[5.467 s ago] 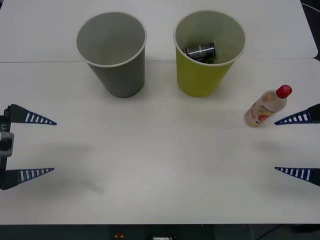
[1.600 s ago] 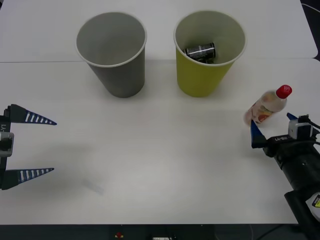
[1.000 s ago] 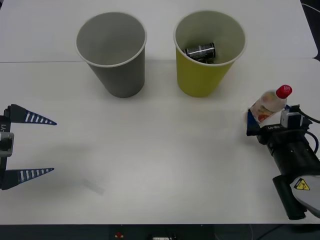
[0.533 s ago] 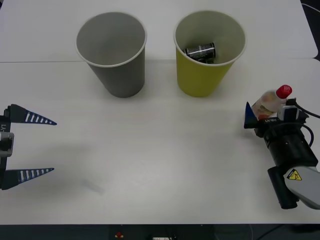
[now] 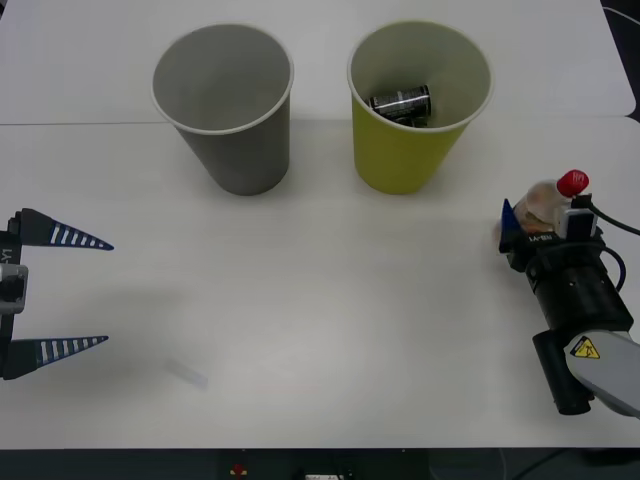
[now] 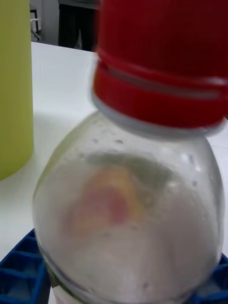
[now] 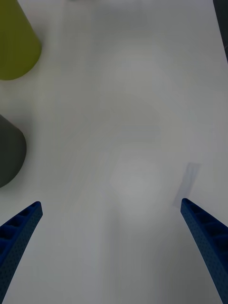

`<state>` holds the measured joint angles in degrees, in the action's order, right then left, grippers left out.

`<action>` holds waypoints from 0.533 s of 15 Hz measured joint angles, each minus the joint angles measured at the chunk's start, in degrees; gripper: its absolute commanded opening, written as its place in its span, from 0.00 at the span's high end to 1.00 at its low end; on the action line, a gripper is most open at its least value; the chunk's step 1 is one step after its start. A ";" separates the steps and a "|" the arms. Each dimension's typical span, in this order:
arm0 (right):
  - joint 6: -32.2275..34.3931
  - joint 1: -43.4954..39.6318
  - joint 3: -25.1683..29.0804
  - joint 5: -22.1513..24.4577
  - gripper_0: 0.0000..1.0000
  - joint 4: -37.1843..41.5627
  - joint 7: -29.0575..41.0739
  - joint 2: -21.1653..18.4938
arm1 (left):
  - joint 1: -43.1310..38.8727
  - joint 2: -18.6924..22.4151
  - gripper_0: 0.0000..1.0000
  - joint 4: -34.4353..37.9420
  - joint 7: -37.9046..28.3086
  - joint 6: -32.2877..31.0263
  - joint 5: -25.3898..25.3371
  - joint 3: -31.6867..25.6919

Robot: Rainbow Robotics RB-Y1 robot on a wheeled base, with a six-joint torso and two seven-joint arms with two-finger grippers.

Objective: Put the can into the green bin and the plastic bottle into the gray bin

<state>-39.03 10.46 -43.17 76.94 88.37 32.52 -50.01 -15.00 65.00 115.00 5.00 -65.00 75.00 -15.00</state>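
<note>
while left pincer (image 5: 100, 292) idles, right pincer (image 5: 535, 222) straddles plastic bottle (image 5: 545, 200)

Right gripper (image 5: 528, 222) now in from the table's right edge, jaws around the plastic bottle (image 5: 548, 199)

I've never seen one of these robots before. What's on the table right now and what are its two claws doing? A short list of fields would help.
can: lying inside the green bin
green bin: upright at the back of the table, toward the robot's right
gray bin: upright beside the green one, nothing seen inside
plastic bottle: red-capped, at the table's right side, between the right gripper's blue fingers
right gripper: closed in around the bottle's body
left gripper: open, waiting at the table's left edge
table: white
</note>
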 measured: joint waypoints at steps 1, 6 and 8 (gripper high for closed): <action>0.00 0.00 0.00 -0.01 1.00 -0.03 0.00 -0.01 | 0.00 0.00 0.00 0.00 0.00 0.00 0.00 0.00; 0.00 -0.03 0.01 0.36 1.00 0.09 0.12 -0.30 | 0.00 0.00 0.00 0.00 0.00 0.00 0.00 0.00; 0.00 -0.28 0.01 0.56 1.00 1.04 0.25 -1.08 | 0.00 0.00 0.00 0.00 0.00 0.00 0.00 0.00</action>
<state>-39.03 10.18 -43.16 77.50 89.41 32.77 -51.09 -15.00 65.00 115.00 5.00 -65.00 75.00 -15.00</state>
